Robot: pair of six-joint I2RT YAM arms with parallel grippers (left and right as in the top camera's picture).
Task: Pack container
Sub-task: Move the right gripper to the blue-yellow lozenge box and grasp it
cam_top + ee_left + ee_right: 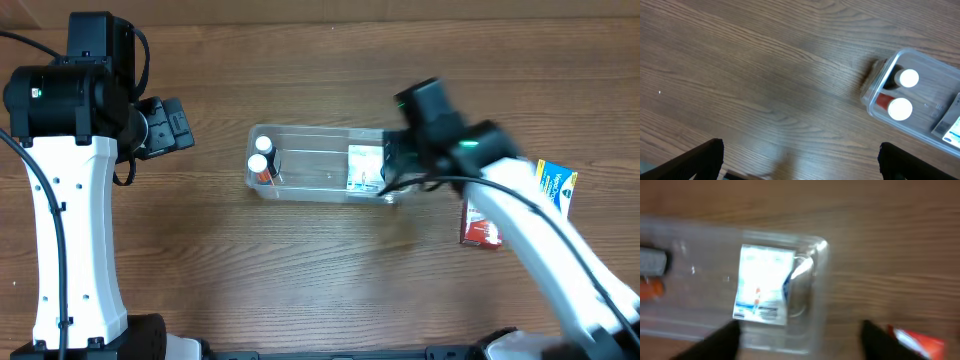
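The clear plastic container point(310, 150) lies lengthwise in the middle of the table. Two white-capped bottles point(262, 160) stand at its left end, and a white and blue box point(364, 167) lies at its right end. In the right wrist view the box point(763, 284) lies inside the container point(812, 280). My right gripper point(800, 342) is open and empty above the container's right end. My left gripper point(800, 165) is open and empty over bare table, left of the container point(875, 97) and its bottles point(900, 108).
A red box point(480, 228) and a blue and yellow box point(556, 186) lie on the table right of the container, partly under my right arm. The red box also shows in the right wrist view point(917, 342).
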